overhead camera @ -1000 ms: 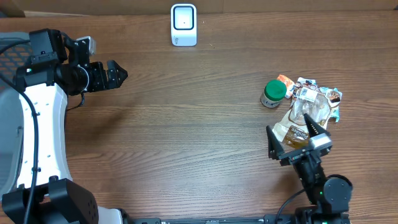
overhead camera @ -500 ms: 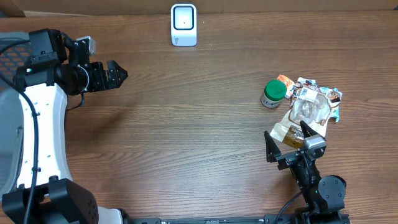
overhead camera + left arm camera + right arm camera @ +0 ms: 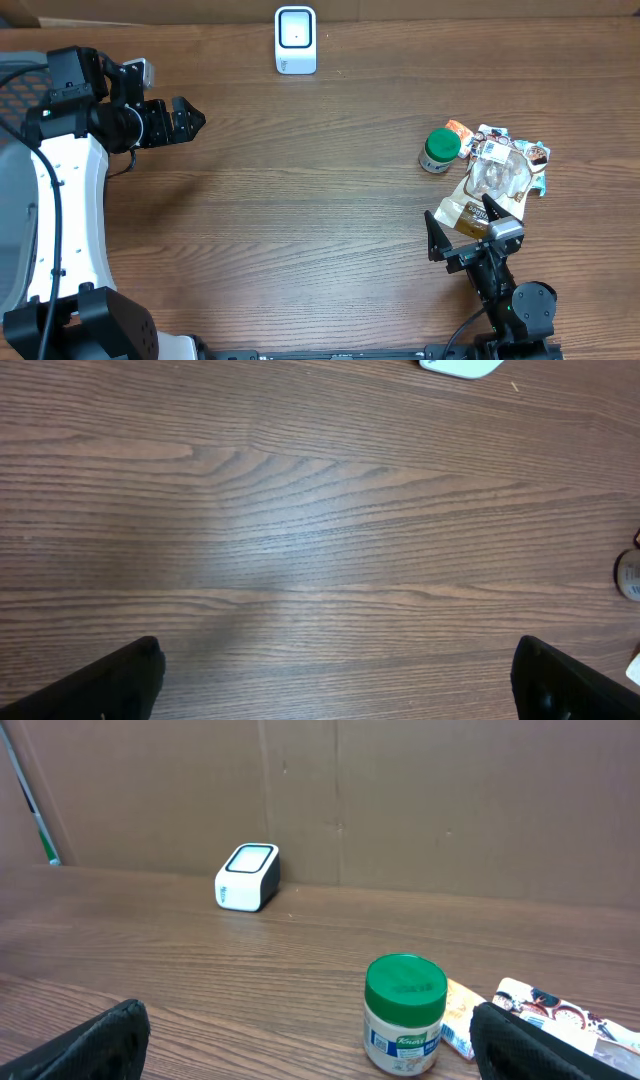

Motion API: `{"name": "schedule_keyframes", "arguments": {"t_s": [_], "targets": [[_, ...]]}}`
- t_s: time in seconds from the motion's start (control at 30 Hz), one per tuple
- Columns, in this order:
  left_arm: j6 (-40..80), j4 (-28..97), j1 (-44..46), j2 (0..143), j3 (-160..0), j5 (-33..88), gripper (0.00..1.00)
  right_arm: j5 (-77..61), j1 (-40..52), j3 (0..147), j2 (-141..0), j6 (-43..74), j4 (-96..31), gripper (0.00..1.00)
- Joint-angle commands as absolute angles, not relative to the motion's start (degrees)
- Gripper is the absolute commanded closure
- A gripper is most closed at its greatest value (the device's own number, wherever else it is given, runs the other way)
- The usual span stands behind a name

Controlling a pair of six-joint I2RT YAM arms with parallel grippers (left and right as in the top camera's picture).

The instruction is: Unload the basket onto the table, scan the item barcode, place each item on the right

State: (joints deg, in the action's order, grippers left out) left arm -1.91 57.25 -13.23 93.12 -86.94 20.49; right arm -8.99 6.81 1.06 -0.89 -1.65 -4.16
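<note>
As viewed from overhead, found left gripper (image 3: 192, 121) poised over the left part of the table (image 3: 300, 220), jaws spread wide, nothing held, bare wood beneath. Found right gripper (image 3: 465, 226) at the near right edge, jaws likewise fully spread and empty, one finger overlapping the near end of the snack packets (image 3: 500, 170); contact not determinable. Located green-lidded jar (image 3: 439, 150) upright on the right side, just beside those packets. Located white scanner (image 3: 295, 40) at the far edge, centre, well apart from both items and both grippers. Confirmed from right wrist view: jar ahead, label toward camera; scanner farther back left, near cardboard wall (image 3: 400, 800).
</note>
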Motion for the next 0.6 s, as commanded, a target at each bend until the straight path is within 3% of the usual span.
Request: {"name": "schedule_keyframes", "arguments": {"t_s": [0.0,0.57], "targets": [[-2.6,57.1,-13.4,92.7,-87.9,20.3,0.0,-9.0,7.0,0.5,-0.2,-1.4,-4.0,0.0],[-2.6,57.0,-13.4,92.3,-87.8,20.3,0.0,-9.0,7.0,0.5,-0.2,-1.4,-4.0,0.0]]}}
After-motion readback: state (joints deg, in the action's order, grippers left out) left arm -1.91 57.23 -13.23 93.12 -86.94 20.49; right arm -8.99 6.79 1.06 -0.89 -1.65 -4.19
